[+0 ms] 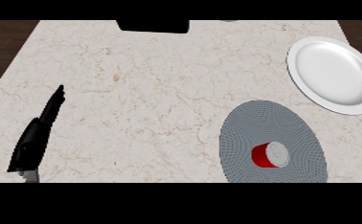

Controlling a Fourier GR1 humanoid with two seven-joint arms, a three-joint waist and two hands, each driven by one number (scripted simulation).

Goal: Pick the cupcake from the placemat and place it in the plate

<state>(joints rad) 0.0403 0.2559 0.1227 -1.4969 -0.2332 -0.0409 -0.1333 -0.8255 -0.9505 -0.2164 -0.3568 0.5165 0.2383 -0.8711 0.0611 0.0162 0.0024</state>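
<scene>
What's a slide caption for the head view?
Cupcake on grey placemat, white plate beyond it; left hand resting open at left.

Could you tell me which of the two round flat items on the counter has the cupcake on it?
The grey placemat, nearer the view's lower edge, holds the cupcake; the white plate holds nothing.

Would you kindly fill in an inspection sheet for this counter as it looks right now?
Surface: pale marble counter, dark floor showing at the far corners.
Job's things: red cupcake with white top, on the grey round placemat; white plate beyond it at the right edge, holding nothing.
Clutter: black object at the far edge, cut off.
Hands: left hand open, resting at lower left; right hand not in view.
Cables: nothing seen.
Surroundings: nothing seen beyond the floor.
</scene>
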